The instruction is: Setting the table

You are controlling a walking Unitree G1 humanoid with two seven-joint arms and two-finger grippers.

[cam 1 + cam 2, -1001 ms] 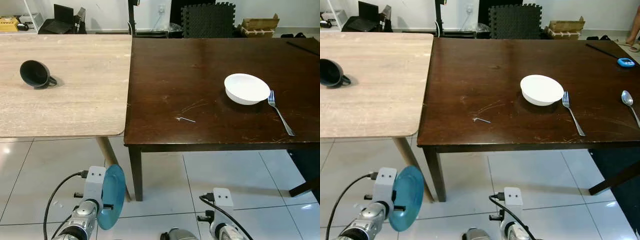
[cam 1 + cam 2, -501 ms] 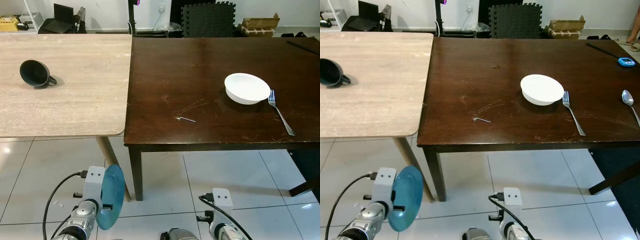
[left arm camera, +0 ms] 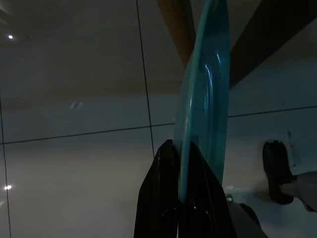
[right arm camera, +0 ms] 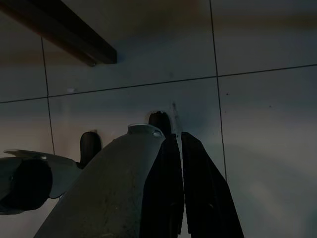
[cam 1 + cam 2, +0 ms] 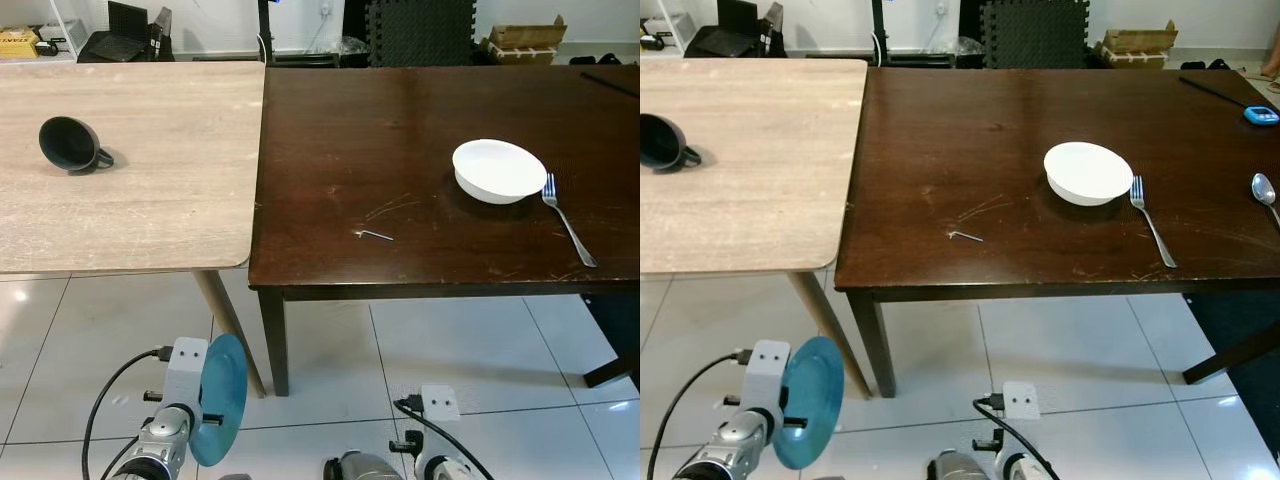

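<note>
The left gripper hangs low over the tiled floor, in front of the tables, its black fingers clamped on the rim of a teal plate. The plate is round, glossy and shallow, held on edge so it stands nearly vertical.

On the dark table, a white bowl sits near the middle with a fork just beside it; a spoon lies at the right edge. A dark mug lies tipped on the light wooden table.

The right gripper hangs idle above the floor, fingers nearly together with nothing between them.
</note>
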